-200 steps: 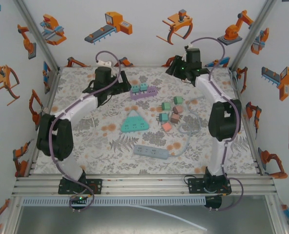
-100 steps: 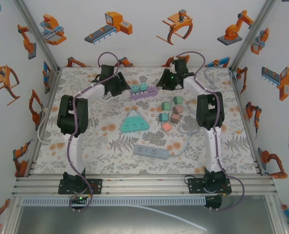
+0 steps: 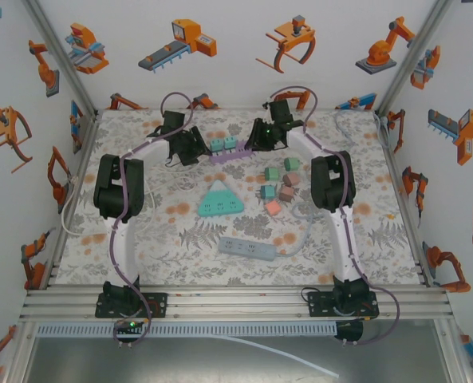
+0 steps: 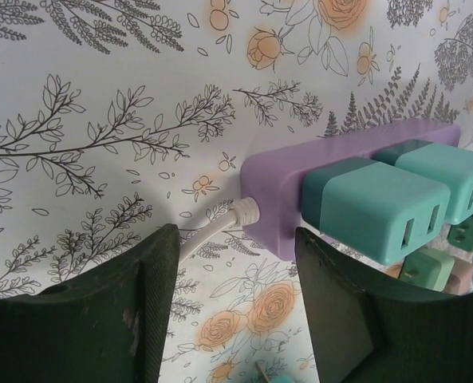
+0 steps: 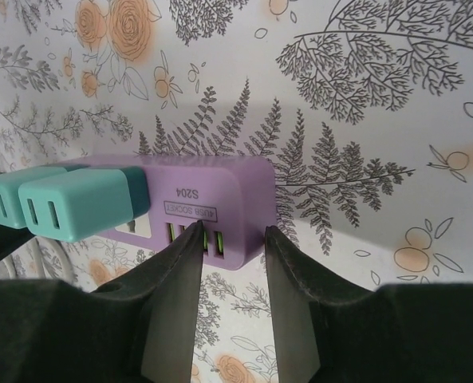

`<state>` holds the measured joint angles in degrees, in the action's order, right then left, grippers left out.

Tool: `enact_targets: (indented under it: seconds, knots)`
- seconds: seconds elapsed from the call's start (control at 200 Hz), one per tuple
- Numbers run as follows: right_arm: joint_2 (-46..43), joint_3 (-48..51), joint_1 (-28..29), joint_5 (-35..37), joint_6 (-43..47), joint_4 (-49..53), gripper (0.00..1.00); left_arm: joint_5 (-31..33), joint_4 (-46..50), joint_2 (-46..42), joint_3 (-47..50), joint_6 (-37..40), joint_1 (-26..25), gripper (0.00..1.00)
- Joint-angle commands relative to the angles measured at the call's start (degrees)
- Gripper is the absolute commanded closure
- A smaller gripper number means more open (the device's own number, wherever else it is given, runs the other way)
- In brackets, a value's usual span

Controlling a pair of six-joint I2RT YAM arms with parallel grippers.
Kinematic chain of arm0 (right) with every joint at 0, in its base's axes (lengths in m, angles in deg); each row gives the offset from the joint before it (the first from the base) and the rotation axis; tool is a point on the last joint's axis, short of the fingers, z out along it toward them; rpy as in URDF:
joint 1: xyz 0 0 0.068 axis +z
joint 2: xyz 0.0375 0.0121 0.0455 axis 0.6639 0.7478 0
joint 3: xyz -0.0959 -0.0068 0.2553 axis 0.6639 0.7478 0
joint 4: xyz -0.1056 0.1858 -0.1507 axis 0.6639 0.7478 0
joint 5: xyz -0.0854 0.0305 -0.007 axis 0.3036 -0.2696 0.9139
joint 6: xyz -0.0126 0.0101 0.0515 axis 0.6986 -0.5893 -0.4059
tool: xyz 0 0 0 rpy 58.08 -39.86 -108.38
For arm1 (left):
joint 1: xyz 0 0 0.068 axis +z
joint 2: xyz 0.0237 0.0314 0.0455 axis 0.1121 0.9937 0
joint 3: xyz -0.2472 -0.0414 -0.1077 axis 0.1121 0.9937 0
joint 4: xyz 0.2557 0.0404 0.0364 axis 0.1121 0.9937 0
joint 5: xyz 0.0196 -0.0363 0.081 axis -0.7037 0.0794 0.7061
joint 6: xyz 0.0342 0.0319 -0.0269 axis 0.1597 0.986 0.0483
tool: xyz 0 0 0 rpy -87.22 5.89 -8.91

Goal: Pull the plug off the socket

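Note:
A purple power strip (image 3: 234,152) lies at the back middle of the table with two teal plugs (image 3: 224,144) standing in its sockets. My left gripper (image 3: 195,144) is at the strip's left end, open; in its wrist view the strip (image 4: 300,187) and the nearer plug (image 4: 380,209) sit just ahead of the right finger, the white cord (image 4: 212,230) running between the fingers. My right gripper (image 3: 254,140) is open at the strip's right end; the strip's USB end (image 5: 212,211) lies just beyond its fingertips, and the plugs (image 5: 76,203) are to the left.
A teal triangular socket (image 3: 220,199), a grey-blue power strip (image 3: 246,249) with a cord, and several loose adapter cubes (image 3: 280,187) lie nearer the middle. Patterned walls close the back and sides.
Both arms have swung inward and down towards the purple strip; the left gripper now sits by its left end and the right gripper by its right end.

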<state>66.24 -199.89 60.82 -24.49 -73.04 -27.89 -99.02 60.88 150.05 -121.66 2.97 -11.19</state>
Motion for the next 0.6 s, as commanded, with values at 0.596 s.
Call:
enact_targets:
  seconds: [0.596]
  knots:
    - [-17.5, 26.3, 9.3, 6.6, -1.4, -3.1, 0.62, 6.3, 3.1, -20.5, 25.8, 4.5, -0.1, 0.44]
